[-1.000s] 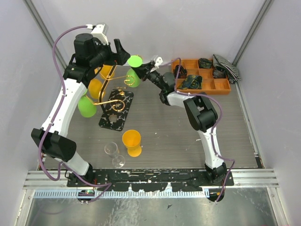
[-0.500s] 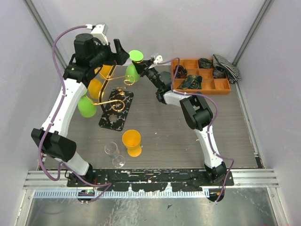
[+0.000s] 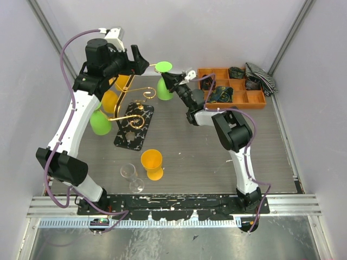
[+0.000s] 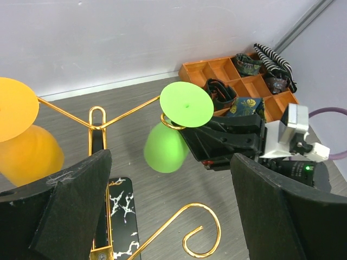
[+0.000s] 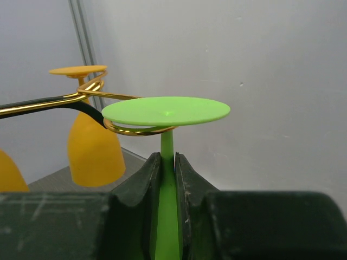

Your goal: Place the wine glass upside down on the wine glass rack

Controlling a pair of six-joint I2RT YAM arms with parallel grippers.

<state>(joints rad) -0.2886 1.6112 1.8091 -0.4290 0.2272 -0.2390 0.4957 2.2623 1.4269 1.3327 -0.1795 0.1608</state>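
My right gripper [image 3: 170,83] is shut on the stem of a green wine glass [image 3: 165,89] and holds it upside down, foot disc [image 5: 166,110] on top. The stem passes through the curled end of a gold arm [image 5: 130,130] of the wine glass rack [image 3: 132,104], and the foot lies just over that loop. The glass also shows in the left wrist view [image 4: 186,105]. The rack stands on a black marbled base [image 3: 134,129]. My left gripper [image 3: 139,59] is open and empty above the rack, with a free scroll arm [image 4: 201,238] below it.
Two orange glasses [image 3: 110,101] [image 3: 123,82] and a green one [image 3: 100,123] hang on the rack's left side. An orange glass [image 3: 153,163] and a clear glass [image 3: 132,177] lie on the table in front. An orange compartment tray [image 3: 232,86] stands at the back right.
My right gripper has carried the green glass a little to the right, still under the rack arm's end. The left arm has not moved.
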